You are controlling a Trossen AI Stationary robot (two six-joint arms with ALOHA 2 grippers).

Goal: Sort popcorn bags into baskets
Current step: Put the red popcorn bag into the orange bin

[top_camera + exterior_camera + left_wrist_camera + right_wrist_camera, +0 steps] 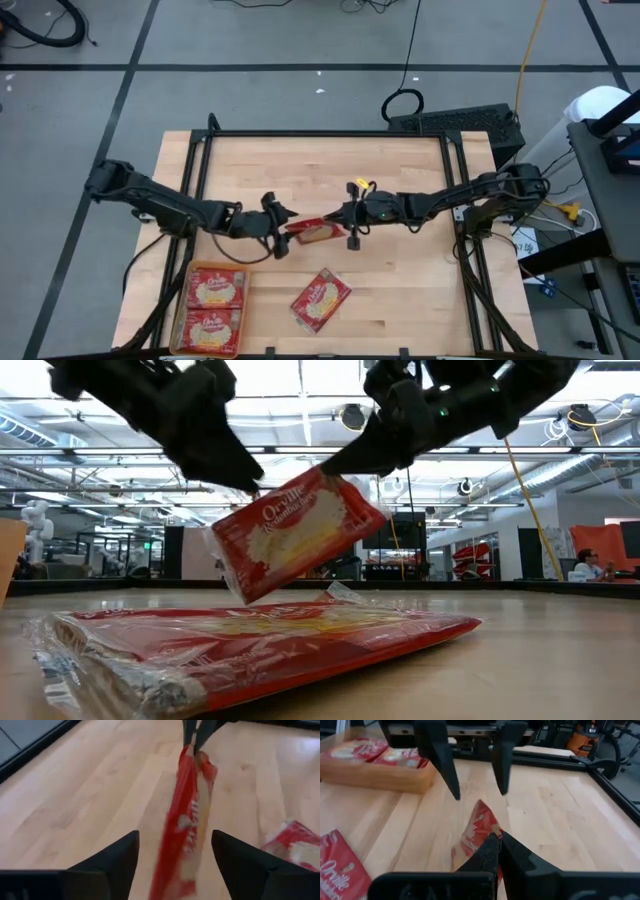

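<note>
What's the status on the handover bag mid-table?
Right gripper shut on raised popcorn bag. Left gripper open around its other end, not gripping. Two bags in orange basket, one loose bag on table. Path clear.

Both arms reach to mid-table — left gripper (283, 226) fingers spread, right gripper (349, 222) fingers pinched.

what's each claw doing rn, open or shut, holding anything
Left claw: open, fingers either side of the raised bag, not gripping it.
Right claw: shut on the bag's edge, holding it above the table.
</note>
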